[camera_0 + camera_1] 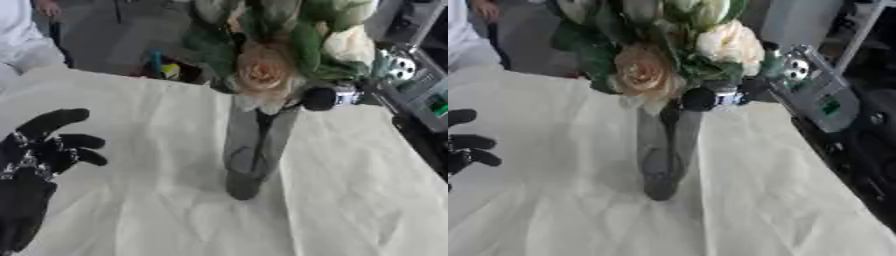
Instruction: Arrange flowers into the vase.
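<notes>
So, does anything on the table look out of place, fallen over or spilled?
Nothing stands out. The tall grey vase stands upright on the wrinkled cream tablecloth, with peach and white flowers in it. The right hand is at the vase's mouth; the black left hand rests open.

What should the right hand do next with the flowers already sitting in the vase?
Probably ease the right hand off and back to the right. The flowers already stand with their stems down inside the vase, which is upright on the white cloth. I cannot tell whether that hand's fingers are on a stem, so withdraw slowly. The left hand rests open, clear of the vase.
</notes>
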Controlling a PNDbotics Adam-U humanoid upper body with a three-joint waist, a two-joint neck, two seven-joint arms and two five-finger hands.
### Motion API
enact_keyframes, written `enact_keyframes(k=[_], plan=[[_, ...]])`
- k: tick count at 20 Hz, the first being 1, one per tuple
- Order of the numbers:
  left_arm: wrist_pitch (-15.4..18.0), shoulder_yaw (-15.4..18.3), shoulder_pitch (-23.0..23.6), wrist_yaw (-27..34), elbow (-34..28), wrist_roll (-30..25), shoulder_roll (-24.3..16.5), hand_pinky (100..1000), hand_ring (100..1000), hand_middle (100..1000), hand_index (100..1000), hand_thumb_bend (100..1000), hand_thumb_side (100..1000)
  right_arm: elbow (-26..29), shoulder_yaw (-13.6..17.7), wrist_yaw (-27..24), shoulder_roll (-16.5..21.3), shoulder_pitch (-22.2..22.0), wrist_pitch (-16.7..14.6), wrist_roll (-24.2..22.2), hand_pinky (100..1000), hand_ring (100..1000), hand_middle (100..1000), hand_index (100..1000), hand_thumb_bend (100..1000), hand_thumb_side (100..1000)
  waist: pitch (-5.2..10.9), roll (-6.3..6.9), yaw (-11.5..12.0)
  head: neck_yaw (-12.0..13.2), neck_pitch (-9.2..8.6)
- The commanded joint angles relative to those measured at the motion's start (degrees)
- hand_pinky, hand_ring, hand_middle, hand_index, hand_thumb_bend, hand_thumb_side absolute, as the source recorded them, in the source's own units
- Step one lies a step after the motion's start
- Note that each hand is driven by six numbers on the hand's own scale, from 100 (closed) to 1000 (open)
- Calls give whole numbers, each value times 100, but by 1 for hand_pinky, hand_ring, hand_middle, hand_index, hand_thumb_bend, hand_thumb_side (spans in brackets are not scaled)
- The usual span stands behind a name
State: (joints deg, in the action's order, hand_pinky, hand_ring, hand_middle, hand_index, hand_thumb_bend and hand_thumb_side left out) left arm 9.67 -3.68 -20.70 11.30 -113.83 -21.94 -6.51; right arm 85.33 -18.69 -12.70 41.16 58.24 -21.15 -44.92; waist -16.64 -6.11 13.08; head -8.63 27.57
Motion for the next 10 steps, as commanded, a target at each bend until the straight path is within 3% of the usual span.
enact_keyframes(k=[1, 4, 7, 10], plan=[[-20, -36, -68, -6, -77, -2, -70, 644, 729, 829, 887, 162, 1000, 244, 185, -292, 243, 147, -537, -705, 1000, 935, 976, 986, 542, 915, 63, -57, -15, -15, -92], [-16, -36, -73, -6, -77, -6, -81, 643, 729, 829, 886, 162, 1000, 313, 231, -236, 362, 138, -554, -705, 1000, 924, 854, 954, 488, 853, 66, -68, -21, -39, -107], [-23, -29, -79, -9, -77, -1, -102, 641, 729, 828, 886, 163, 1000, 224, 277, 117, 527, 73, -877, -705, 1000, 917, 864, 969, 394, 778, 72, -108, -41, -63, -137], [-36, -31, -99, -10, -77, 1, -121, 640, 729, 829, 886, 164, 1000, 23, 236, 391, 587, 28, -1243, -705, 1000, 924, 902, 996, 421, 758, 66, -150, -61, -80, -189]])
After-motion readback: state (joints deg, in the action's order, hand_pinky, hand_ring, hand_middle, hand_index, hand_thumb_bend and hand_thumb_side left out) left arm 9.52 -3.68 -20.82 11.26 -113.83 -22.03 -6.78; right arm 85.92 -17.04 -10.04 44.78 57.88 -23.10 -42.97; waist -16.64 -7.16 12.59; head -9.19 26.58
